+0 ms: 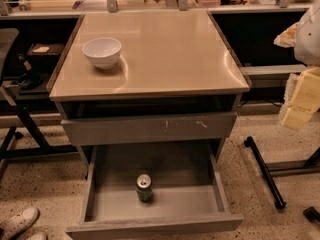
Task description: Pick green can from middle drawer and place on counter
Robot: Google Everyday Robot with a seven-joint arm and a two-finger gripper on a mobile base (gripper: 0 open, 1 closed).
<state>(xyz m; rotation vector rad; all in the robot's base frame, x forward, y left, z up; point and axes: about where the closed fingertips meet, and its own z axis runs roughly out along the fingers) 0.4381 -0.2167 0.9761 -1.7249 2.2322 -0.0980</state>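
Far left: white shoe (17,223) on the speckled floor, cut off by the frame edge. White bowl (102,51) sits upright on the left rear part of the desk (170,44), nothing visible inside. Below the desk top, a shut grey drawer front (150,128) with pale scratches. Under that, the middle drawer (190,199) is pulled out. Green can (144,187) stands upright on its floor, roughly mid-width, silver top up, clear of all walls. Tool (302,96) is at the far right edge, beside the desk and above floor level, well apart from the can, touching nothing visible. It's cropped by the frame, but it's open.
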